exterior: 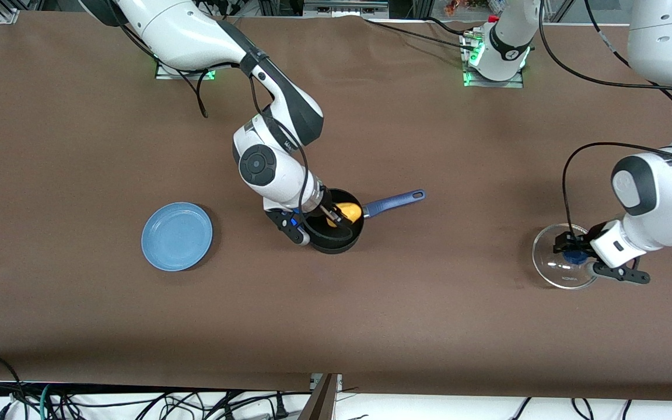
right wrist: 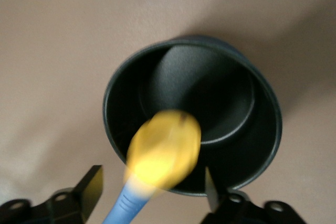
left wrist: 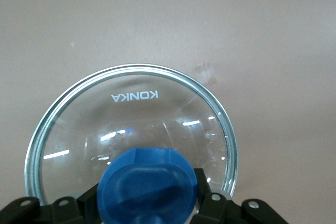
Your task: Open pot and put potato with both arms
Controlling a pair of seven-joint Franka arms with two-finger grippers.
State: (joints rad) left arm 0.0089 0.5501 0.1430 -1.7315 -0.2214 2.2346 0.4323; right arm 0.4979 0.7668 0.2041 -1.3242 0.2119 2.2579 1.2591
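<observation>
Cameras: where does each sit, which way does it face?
Front: high across the table, facing both arms' bases, pot and plate.
Left wrist: on the left arm, looking down at the glass lid; left pincer grips its knob.
Right wrist: over the pot; right pincer open, potato blurred.
Shared: front also shows lid, potato.

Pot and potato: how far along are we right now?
Done: the glass lid is off the pot, held above the table toward the left arm's end, the left gripper shut on its blue knob. In hand: the right gripper has opened over the pot, the potato blurred, apparently dropping in. Left: potato settling, right arm clearing.
</observation>
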